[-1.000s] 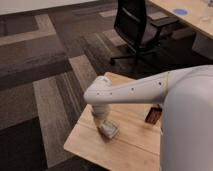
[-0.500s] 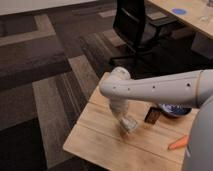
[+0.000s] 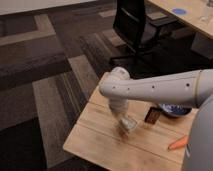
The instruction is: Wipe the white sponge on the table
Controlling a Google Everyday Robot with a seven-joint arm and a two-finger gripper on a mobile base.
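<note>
1. Table: I see bare planks between the sponge and the left and near edges.
2. Right of the sponge: dark box just beside it, bowl behind, orange thing at the arm.
3. Gripper: raised over mid-table, the sponge at its tips; I cannot tell its opening or grip.

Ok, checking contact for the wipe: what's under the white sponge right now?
The white sponge is up over the bare wood of the table, at the tips of the raised gripper. The patch of wood directly beneath is hidden, so nothing there shows.
</note>
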